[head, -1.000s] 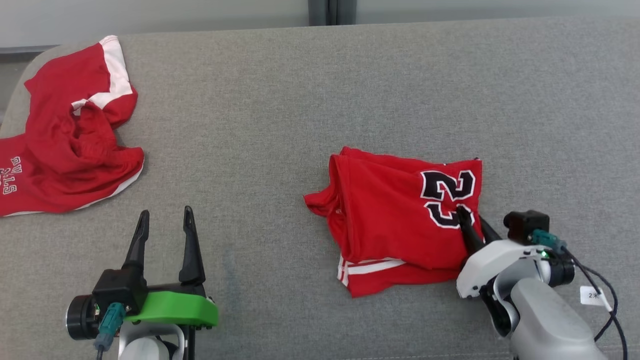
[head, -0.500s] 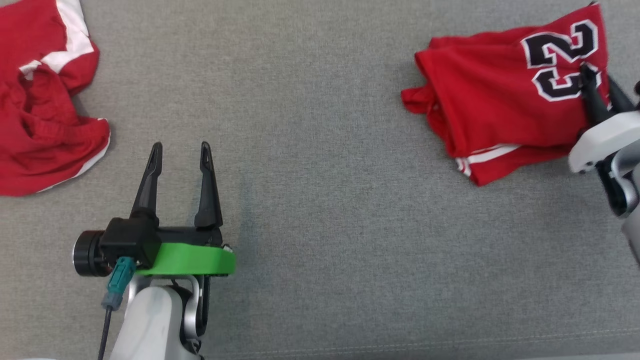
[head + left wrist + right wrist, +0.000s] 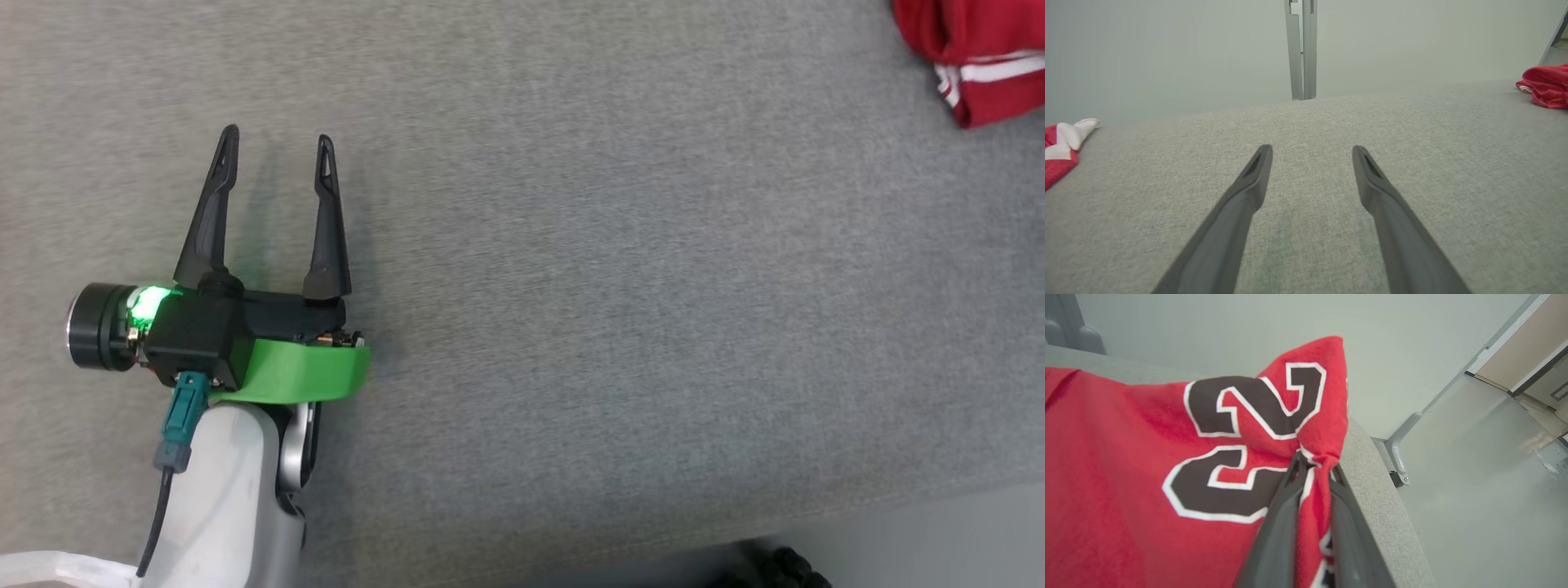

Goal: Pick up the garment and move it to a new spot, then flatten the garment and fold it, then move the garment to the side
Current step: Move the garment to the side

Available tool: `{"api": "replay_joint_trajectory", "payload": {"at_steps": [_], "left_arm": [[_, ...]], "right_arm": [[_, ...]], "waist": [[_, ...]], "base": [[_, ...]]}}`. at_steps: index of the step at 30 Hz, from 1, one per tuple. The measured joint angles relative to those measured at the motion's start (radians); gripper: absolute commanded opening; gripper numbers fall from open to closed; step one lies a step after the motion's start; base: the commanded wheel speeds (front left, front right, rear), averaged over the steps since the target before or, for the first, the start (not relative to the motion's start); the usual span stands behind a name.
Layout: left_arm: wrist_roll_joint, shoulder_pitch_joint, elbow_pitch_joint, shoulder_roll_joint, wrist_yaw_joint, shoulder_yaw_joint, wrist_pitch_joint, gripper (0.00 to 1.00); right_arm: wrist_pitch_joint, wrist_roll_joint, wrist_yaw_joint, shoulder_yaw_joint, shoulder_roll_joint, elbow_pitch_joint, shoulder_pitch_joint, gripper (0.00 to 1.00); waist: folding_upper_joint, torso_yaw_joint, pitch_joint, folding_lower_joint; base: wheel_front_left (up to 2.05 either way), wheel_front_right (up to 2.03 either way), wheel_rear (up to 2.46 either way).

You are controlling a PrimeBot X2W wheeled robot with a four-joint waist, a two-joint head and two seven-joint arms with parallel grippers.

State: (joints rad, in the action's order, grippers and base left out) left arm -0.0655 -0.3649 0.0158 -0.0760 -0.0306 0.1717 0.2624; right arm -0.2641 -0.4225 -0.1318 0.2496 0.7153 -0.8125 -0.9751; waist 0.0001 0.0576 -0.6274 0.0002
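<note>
The garment [image 3: 984,49] is a folded red jersey with white stripes, and just its lower corner shows at the head view's top right. In the right wrist view the garment [image 3: 1126,465] bears a large dark number. My right gripper [image 3: 1315,465] is shut on the garment's bunched right edge, close to the grey cushion's rim [image 3: 1372,498]. My left gripper [image 3: 277,137] hovers open over bare grey fabric, far to the left of the garment. Nothing lies between the left gripper's [image 3: 1311,150] fingers, and the garment [image 3: 1547,83] sits far off to its right.
The work surface is a wide grey fabric cushion [image 3: 612,286]. A second red and white garment [image 3: 1057,151] lies crumpled at its left end. Pale floor [image 3: 1474,506] drops away beyond the right rim, with a dark wheel [image 3: 784,567] at the front edge.
The head camera has swung, so the whole picture shifted. My right gripper has dragged the garment to the right across the cushion, away from my left gripper, which stays open.
</note>
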Motion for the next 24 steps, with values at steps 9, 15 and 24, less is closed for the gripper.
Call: {"api": "replay_joint_trajectory", "payload": {"at_steps": [9,15,24], "left_arm": [[0.025,-0.005,-0.056,-0.023,0.004,0.011,0.003,1.00],[0.031,-0.005,-0.091,-0.029,0.003,0.016,0.004,1.00],[0.022,-0.006,-0.083,-0.021,-0.005,0.021,0.004,1.00]], "right_arm": [[0.000,-0.024,0.000,0.053,0.059,-0.078,-0.128,0.00],[0.000,-0.047,0.000,0.096,0.067,-0.138,-0.206,0.00],[0.000,0.002,0.000,0.113,0.056,-0.167,-0.284,1.00]], "waist": [[0.0000,0.098,-0.082,-0.0001],[0.0001,0.116,-0.117,-0.0001],[0.0000,0.101,-0.107,-0.0001]], "base": [[0.00,0.00,0.00],[0.00,0.00,0.00],[0.00,0.00,0.00]]}}
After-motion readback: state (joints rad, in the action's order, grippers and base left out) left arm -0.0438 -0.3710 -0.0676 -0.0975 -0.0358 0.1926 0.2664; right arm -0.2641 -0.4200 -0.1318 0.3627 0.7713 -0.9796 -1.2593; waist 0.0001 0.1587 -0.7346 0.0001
